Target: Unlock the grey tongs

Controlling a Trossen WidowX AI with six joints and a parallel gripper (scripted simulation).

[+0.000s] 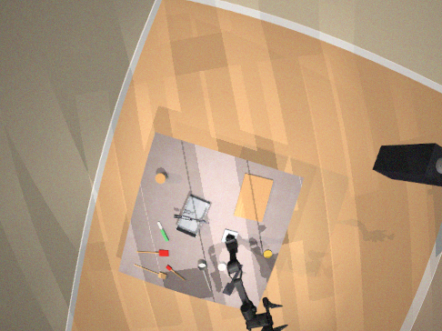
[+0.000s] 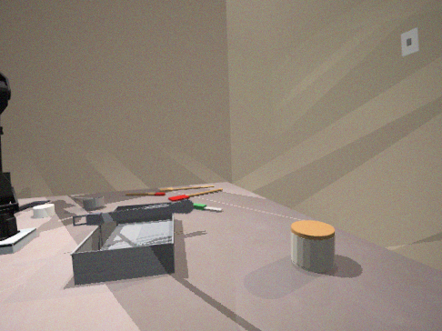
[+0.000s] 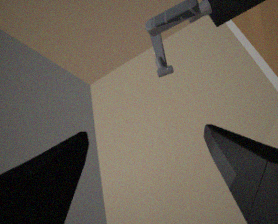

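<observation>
Beige walls surround a grey table (image 2: 255, 258). Slim dark-grey tongs (image 2: 136, 213) lie closed (arms pressed together) across the far rim of the roasting tin (image 2: 123, 260). Well apart, the gripper (image 3: 145, 165) stands with fingers spread wide, holding nothing.

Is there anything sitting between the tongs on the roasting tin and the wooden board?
Nothing visible. The grey tongs lie across the roasting tin, and the table stretch over to the wooden board shows no object.
</observation>
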